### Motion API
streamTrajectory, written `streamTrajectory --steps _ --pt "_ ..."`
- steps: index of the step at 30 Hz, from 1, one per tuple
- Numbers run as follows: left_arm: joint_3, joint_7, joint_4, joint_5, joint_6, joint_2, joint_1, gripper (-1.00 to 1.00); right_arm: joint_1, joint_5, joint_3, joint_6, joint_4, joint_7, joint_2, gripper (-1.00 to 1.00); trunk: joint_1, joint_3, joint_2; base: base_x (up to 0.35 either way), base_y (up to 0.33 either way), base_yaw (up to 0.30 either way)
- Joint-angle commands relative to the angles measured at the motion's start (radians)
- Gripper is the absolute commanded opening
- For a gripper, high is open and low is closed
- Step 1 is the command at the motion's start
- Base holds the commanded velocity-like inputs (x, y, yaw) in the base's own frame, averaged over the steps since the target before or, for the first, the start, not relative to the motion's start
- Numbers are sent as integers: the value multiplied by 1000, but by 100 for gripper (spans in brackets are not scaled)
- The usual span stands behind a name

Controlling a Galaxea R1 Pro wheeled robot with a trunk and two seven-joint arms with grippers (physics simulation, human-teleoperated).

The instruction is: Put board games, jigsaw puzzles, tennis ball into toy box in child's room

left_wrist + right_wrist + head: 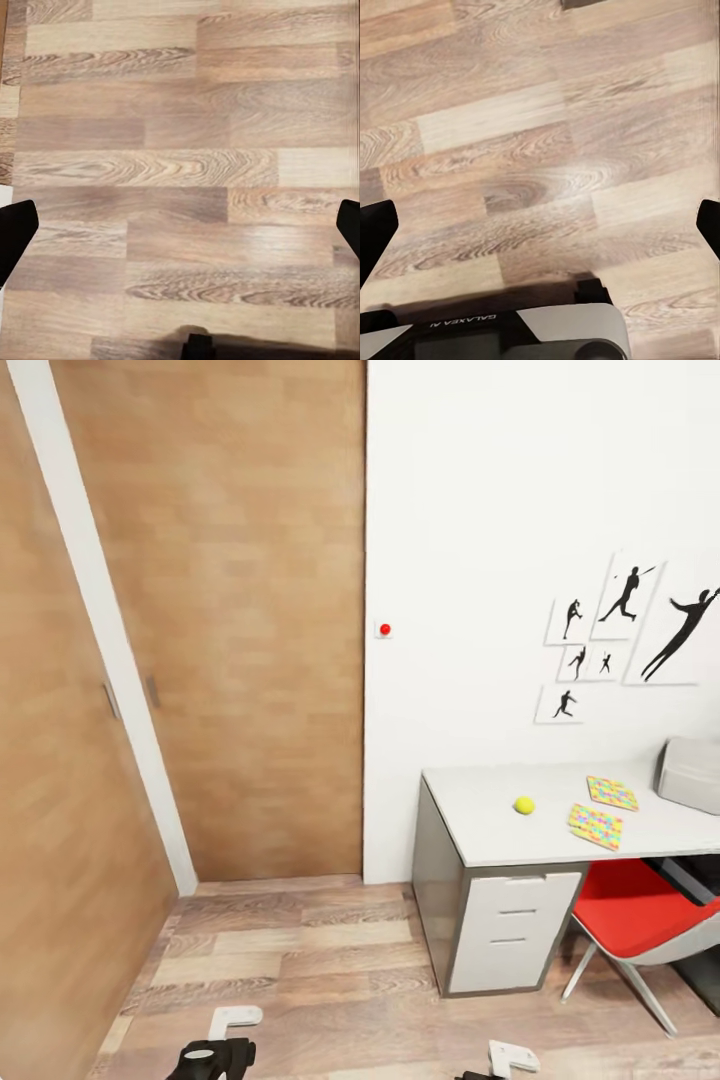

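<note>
Both arms hang low over the wood floor (pixel 180 150), and each wrist view shows its fingers spread wide with nothing between them: left gripper (pixel 180 225) and right gripper (pixel 540 225) are apart and empty. At the right of the head view, the table (pixel 480 840) carries the tennis ball (pixel 524 805), with the 2 jigsaw puzzles (pixel 596 826) lying further right and the toy box (pixel 690 775) at the frame's edge. The step looks like the approach: drive right toward the table, stop square to it clear of the red chair (pixel 625 905), then raise an arm.
</note>
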Motion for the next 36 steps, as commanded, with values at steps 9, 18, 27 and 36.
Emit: streamTrajectory --steps 9,18,27,36 --pt "0 3 -3 1 6 0 1 100 0 -7 -1 5 -1 -5 0 100 0 0 -1 0 0 -279" --pt "0 3 -3 -1 6 0 1 100 0 -7 -1 4 0 -5 0 100 0 0 -1 0 0 -279" --pt "0 3 -3 -1 5 0 1 100 0 -7 -1 3 0 -6 0 100 0 0 -1 0 0 -279" --pt "0 3 -3 -1 5 1 1 100 0 -7 -1 3 0 -6 0 100 0 0 -1 0 0 -279"
